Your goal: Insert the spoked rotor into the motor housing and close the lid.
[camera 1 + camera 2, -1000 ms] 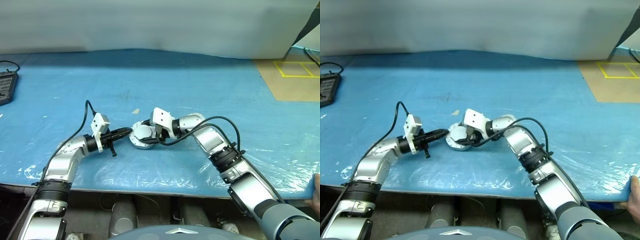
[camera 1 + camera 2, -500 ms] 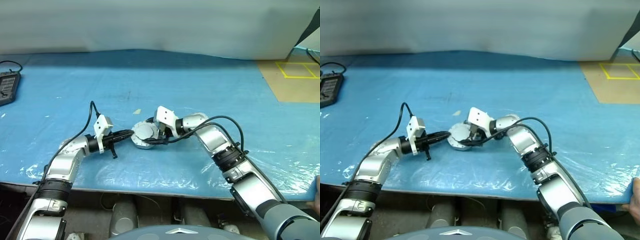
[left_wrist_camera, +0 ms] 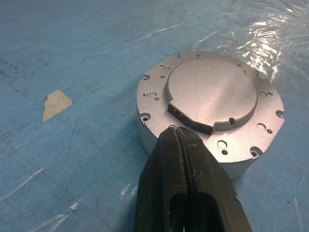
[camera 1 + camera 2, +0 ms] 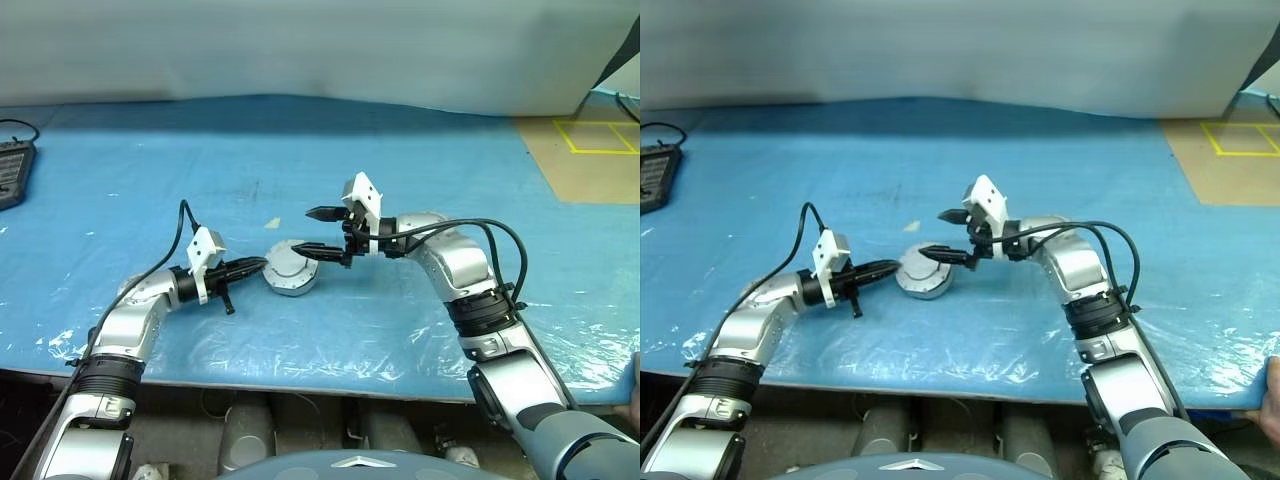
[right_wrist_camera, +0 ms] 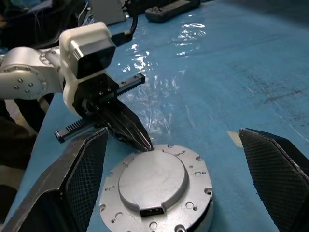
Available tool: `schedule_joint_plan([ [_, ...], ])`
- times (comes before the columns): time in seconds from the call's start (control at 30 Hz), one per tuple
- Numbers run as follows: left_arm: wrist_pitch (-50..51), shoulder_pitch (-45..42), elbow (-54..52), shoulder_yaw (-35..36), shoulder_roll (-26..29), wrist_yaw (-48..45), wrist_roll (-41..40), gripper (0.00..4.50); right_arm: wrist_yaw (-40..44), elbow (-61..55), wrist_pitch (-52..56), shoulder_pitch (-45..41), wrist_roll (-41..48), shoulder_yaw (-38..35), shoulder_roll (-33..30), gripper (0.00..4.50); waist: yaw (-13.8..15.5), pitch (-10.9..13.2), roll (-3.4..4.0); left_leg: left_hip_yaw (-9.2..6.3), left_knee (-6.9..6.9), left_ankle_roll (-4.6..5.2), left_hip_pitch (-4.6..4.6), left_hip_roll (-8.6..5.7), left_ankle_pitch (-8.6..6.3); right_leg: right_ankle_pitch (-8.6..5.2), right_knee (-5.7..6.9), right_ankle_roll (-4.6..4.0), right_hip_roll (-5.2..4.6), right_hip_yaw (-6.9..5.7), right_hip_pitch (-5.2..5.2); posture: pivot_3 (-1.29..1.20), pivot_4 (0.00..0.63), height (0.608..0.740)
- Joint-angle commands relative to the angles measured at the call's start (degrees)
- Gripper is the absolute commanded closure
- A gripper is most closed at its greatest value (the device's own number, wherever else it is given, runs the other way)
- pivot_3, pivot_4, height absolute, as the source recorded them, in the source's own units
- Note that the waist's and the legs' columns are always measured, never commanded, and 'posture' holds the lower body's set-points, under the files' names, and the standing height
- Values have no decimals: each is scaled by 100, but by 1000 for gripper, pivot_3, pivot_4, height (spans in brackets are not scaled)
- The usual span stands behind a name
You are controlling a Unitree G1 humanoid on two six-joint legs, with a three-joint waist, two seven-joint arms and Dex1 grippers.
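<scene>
Two pincers flank one round metal part on the worktop (image 4: pixel 420 150), which is covered in a blue sheet, smooth farther off and wrinkled and glossy toward its near edge. The lid (image 3: pixel 211 94) lies plain face up: a matte silvery disc with a raised circular boss in its middle, a small dark rectangular notch cut into the boss edge, and a ring of little drilled holes around its flat rim. It sits on the motor housing (image 3: pixel 159 137), whose short, straight silvery wall shows beneath it. The left pincer (image 3: pixel 177 131), with black, smooth, tapered fingers pressed tightly together and holding nothing, has its tip touching the rim of the lid. The right pincer (image 4: pixel 322 231) hangs spread wide and empty, one finger above the other, its lower fingertip just over the far side of the lid; its inner pads (image 5: pixel 273 169) are dark and finely cross-hatched. Beyond the left pincer's tip and well to one side of the housing, a small pale torn scrap (image 3: pixel 55 103) lies flat on the sheet.
</scene>
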Motion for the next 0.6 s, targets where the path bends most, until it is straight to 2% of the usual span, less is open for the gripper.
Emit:
schedule_joint_plan([
  [0.03, -6, 63, 83, -82, -16, -19, 100, 4500, -414, -47, 562, 14, 231, -334, -6, 12, 5, 0, 0, 0, 0, 0, 0, -1, 0, 0, 0, 0, -1, 0, 0, 0, 150, 740],
  [0.33, -34, 10, 137, -66, -16, -17, 102, 4500, -992, 467, 2125, 216, 852, -1043, -22, 12, 7, 0, 0, 0, 0, -8, -3, -2, 5, 0, -2, 0, -1, 0, 0, 0, 150, 740],
  [0.6, -16, 50, 54, -42, -7, 42, 91, 4500, -1169, 219, 3171, 386, 1499, -1317, 197, 12, 18, 0, 0, 0, 0, -9, -3, -1, 5, 0, -2, 0, 0, -1, 0, 0, 150, 740],
])
